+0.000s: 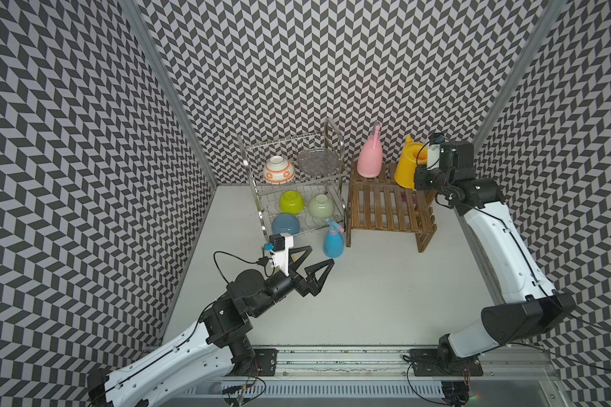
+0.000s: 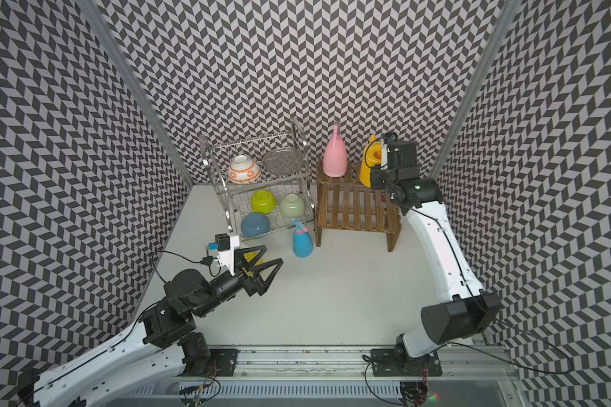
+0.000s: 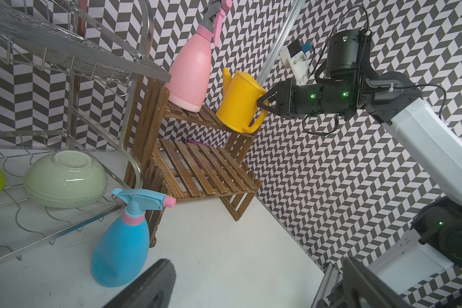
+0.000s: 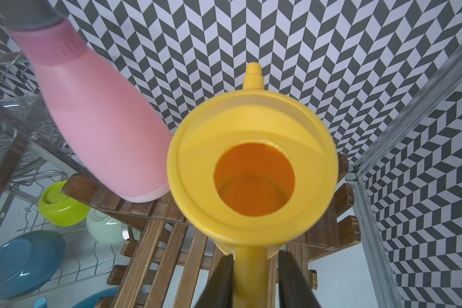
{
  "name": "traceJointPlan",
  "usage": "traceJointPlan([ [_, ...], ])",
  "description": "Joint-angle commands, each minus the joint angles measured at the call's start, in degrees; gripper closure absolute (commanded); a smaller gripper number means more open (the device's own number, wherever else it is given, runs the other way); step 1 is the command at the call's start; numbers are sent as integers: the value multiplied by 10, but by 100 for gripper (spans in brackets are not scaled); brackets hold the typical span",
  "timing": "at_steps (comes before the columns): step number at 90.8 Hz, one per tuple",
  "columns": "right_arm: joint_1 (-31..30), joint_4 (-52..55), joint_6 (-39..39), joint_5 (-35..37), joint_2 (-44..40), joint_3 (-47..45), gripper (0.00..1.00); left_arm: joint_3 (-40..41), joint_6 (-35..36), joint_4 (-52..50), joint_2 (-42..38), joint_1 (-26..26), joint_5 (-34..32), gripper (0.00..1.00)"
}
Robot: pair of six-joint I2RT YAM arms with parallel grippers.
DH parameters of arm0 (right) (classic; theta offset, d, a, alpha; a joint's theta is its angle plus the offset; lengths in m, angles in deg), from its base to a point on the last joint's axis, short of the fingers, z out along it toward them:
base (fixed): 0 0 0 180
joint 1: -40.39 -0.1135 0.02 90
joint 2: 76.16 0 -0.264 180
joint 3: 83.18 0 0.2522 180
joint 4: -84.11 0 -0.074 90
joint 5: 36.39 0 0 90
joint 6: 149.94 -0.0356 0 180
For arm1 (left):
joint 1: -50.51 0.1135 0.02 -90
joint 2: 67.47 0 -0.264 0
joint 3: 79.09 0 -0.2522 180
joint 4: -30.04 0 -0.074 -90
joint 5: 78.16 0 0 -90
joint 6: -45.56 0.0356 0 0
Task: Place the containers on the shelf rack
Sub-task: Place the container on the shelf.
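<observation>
Bright even light; soft shadows; wrist cam edges blurry.

left arm low, jaws wide apart; right arm outstretched, jaws narrowly parted

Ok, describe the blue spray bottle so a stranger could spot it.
On the white table, find the wire dish rack and the wooden shelf rack beside it. The blue spray bottle stands upright on the tabletop before the gap between them. Unlike the pink bottle on the shelf rack, its body is blue with a pink collar.
</observation>
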Motion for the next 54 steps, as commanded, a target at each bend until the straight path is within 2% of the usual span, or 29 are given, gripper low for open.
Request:
traceJointPlan([
  [1,4,-28,3,8,10,12,69,-8,10,8,0,3,-2,0],
  [10,5,-31,5,13,13,11,69,-10,11,9,3,3,-2,0],
  [22,7,-38,9,17,19,13,78,-12,12,9,8,3,-1,0],
  [54,9,-56,18,22,38,22,79,-23,21,8,23,4,1,0],
])
